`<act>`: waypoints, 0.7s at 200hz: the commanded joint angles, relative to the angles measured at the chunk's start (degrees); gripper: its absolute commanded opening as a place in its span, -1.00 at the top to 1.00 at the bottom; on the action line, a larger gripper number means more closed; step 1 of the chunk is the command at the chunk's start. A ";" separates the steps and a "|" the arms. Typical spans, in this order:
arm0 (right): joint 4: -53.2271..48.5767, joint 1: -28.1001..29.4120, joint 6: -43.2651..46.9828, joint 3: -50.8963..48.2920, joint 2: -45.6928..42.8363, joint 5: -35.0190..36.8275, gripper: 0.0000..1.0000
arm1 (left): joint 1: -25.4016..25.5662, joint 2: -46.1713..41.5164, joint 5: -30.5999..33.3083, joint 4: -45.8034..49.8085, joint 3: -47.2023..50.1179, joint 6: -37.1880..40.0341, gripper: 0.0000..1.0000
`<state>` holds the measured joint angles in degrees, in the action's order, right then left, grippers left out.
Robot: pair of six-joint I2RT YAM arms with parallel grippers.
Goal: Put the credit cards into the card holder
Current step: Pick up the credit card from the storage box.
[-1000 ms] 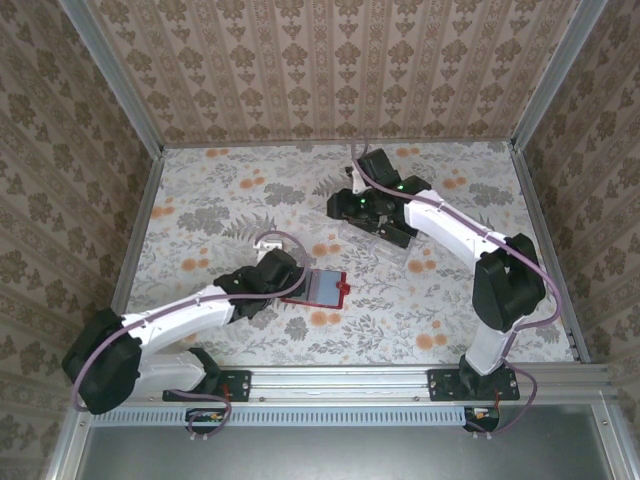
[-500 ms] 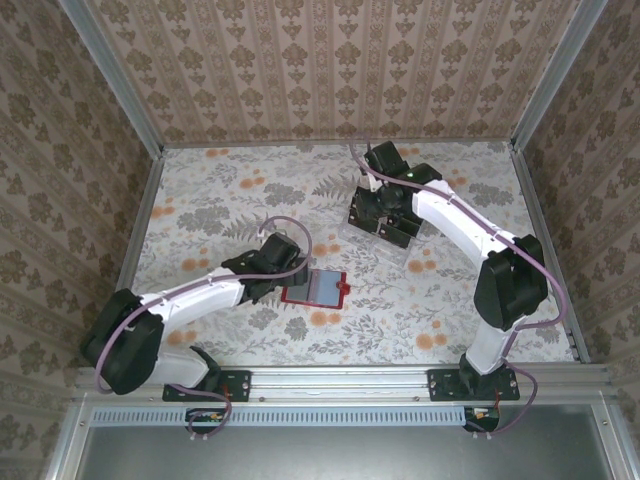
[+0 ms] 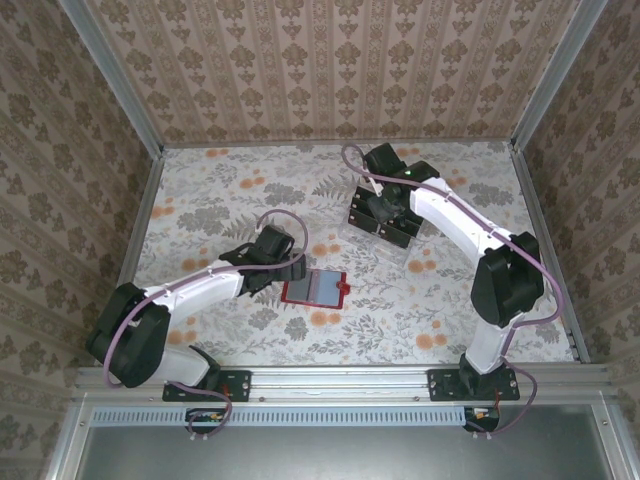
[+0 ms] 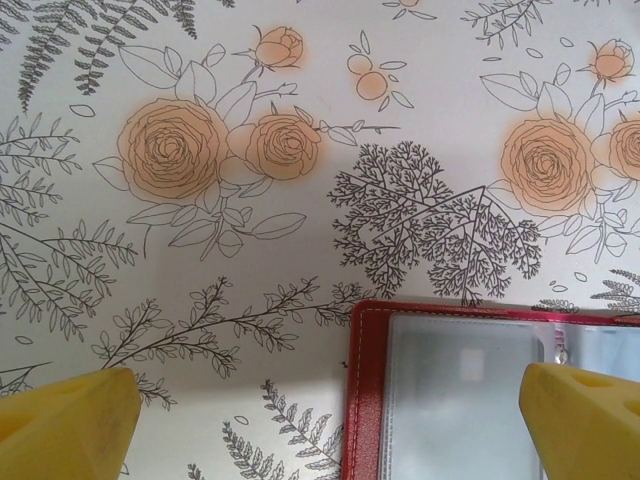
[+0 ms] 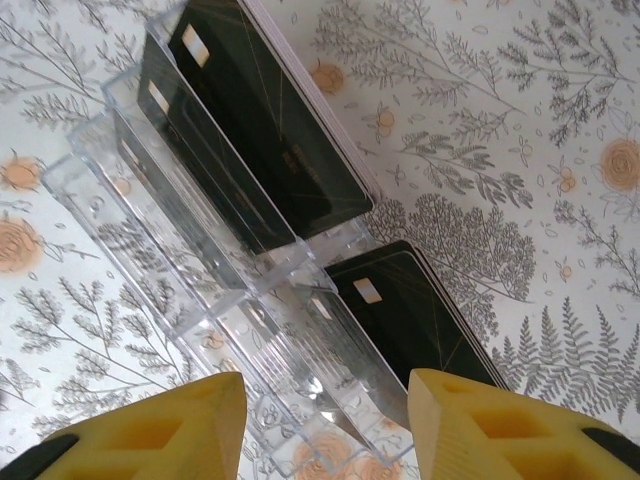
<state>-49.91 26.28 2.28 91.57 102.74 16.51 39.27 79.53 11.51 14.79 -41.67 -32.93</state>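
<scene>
Two arms, split jobs: L gripper (image 4: 325,425), fingers wide apart, hovers over left edge of the card holder (image 4: 450,400), prob. ready to steady it. Holder lies open flat mid-table (image 3: 200,200), pockets up for loading, long axis approx left-right, slightly skewed. R gripper (image 5: 325,430), fingers partly apart, nothing clamped, hangs over clear tray (image 5: 150,250). Credit cards (image 5: 270,110) stand on edge in its slots, long axis along them, so easy to pinch.

Card holder (image 3: 314,287) on table (image 3: 200,210), tray (image 5: 150,215) holding credit cards (image 5: 270,120) behind it, rightward
</scene>
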 commanded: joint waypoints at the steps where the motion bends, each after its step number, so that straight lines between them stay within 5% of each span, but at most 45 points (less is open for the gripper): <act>1: -3.47 -0.18 3.13 1.72 0.85 3.43 0.06 | -0.65 -0.48 -1.65 -0.22 -0.01 1.71 -1.00; 140: -10.73 -0.26 9.32 6.61 5.38 7.49 0.09 | -1.56 -0.76 -3.67 -2.00 1.99 1.29 -1.00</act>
<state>-57.32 26.28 10.02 96.68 106.43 21.50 38.09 79.48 8.71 13.30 -40.36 -32.51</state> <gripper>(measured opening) 0.463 0.997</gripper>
